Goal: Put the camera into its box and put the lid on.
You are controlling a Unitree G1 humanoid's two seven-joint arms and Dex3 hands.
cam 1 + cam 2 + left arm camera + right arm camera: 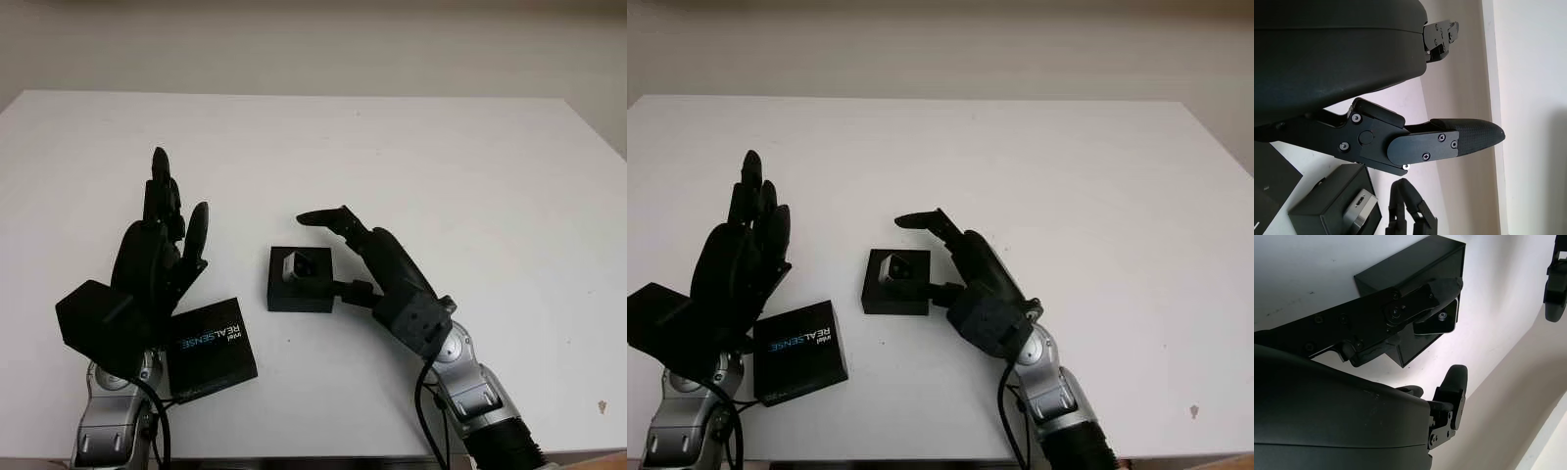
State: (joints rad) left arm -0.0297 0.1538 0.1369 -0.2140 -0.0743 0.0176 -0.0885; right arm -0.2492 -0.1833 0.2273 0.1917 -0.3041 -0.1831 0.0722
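Observation:
A small black box [284,294] stands open on the white table [460,166], with the silver camera [297,264] lying inside it. The camera also shows in the right wrist view [1444,319] under one finger [1415,298] of my right hand. My right hand [331,253] is at the box's right side, its thumb over the box and its fingers arched over the far corner; it holds nothing. The black lid [211,348], printed REALSENSE, lies flat to the left front of the box. My left hand [176,211] is raised above the lid's far left, open.
The table's front edge runs just below both forearms. Bare white table stretches behind and to the right of the box. A small dark speck [602,405] marks the table's front right.

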